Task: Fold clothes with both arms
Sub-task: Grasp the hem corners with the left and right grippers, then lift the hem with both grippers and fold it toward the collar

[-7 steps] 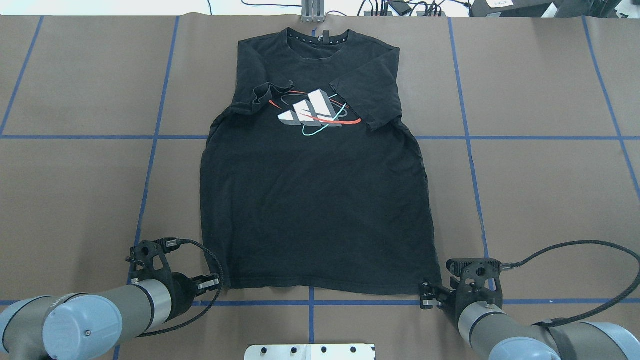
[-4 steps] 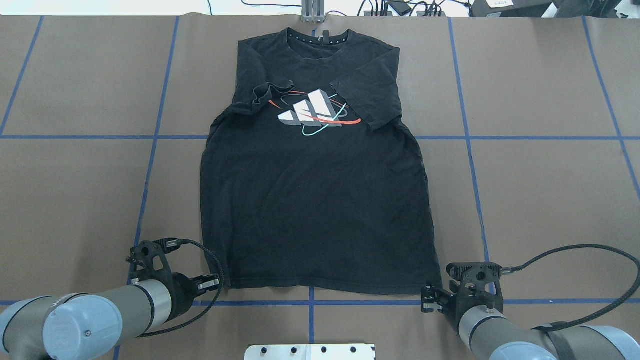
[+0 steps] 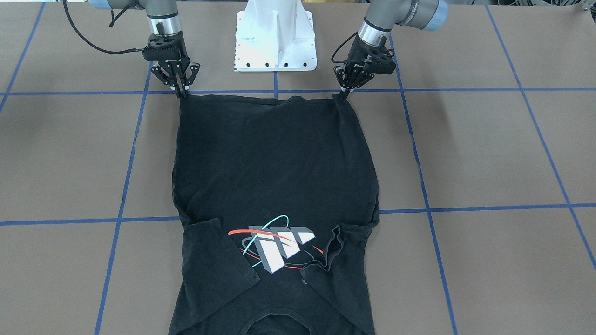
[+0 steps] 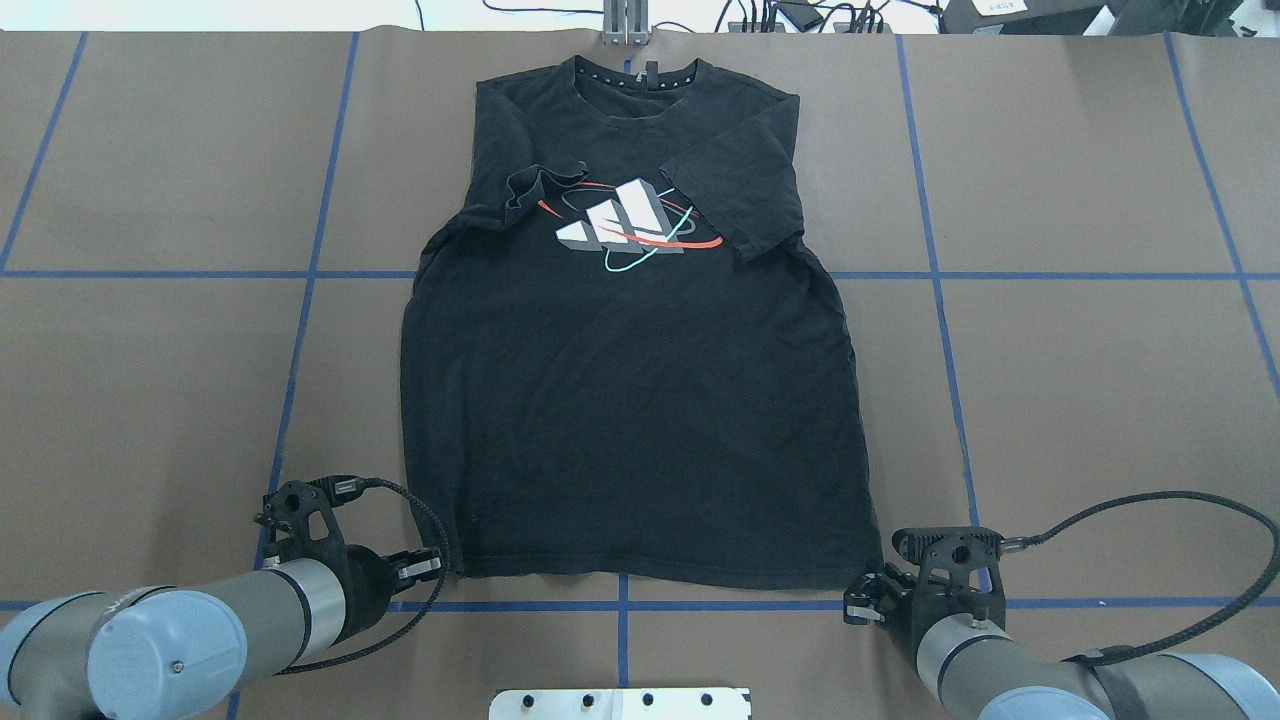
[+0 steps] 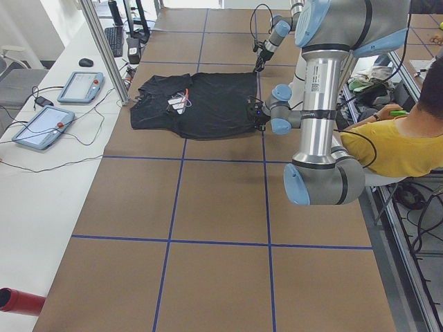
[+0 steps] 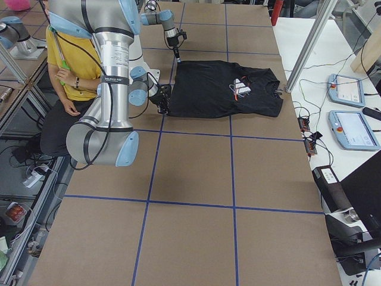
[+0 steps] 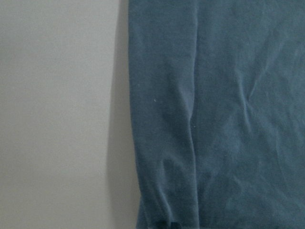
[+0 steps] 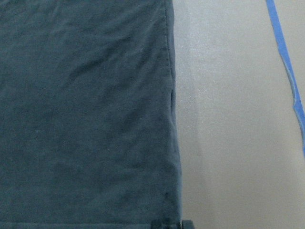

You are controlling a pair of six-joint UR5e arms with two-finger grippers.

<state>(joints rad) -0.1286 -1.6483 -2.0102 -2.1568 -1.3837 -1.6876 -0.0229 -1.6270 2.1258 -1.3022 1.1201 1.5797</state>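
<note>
Brown paper-covered table [image 4: 150,400] with a blue tape grid carries one black short-sleeved T-shirt [image 4: 630,420], flat and print side up, with the collar at the far edge and the hem nearest the white metal mounting base [image 3: 275,37]. Its white-grey block print with red and cyan rings [image 4: 625,228] sits mid-chest. Two sleeves are already turned inward over the chest. The sleeve on the robot's left [image 4: 530,192] is bunched, the sleeve on its right [image 4: 735,200] lies flatter, and both touch the print's edges. Two silver-grey jointed arms reach in low, the left arm [image 4: 170,635] and the right arm [image 4: 1050,680], one per hem corner. The black two-finger left gripper [image 3: 345,93] has its fingers drawn to a point on the hem corner on its side, pinching the cloth. The black two-finger right gripper [image 3: 180,91] is still closing on the opposite corner. Each wrist view shows only the shirt's side edge against the table, with a dark sliver at the bottom edge. Both corners are probably to be held so the hem lifts level and travels toward the collar without skewing; that fold is not yet begun. Off the table are one person in a yellow top [image 5: 401,149] and two grey tablet-like pendants [image 5: 79,86] on the side bench.
</note>
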